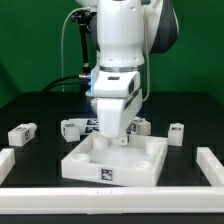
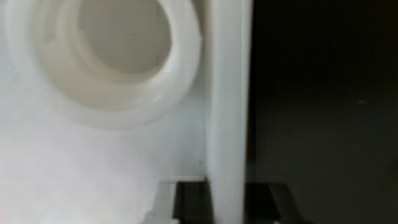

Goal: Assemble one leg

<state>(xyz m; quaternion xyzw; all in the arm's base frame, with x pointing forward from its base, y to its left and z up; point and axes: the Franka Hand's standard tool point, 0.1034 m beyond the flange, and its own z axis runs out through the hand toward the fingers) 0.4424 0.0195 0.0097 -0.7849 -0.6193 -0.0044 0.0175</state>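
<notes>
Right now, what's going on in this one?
The gripper is low at the far edge of the tray. In the wrist view, what looks like a white wall of the tray runs between the jaws, beside a round socket. They clamp it. The legs lie loose behind the tray, and none sits in a socket that shows.

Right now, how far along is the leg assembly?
Nothing looks done: the socket in the wrist view is empty and legs lie loose beyond the tray. In hand: the gripper is down at the tray's far edge, clamped on its wall. Left: picking and fitting a leg.
</notes>
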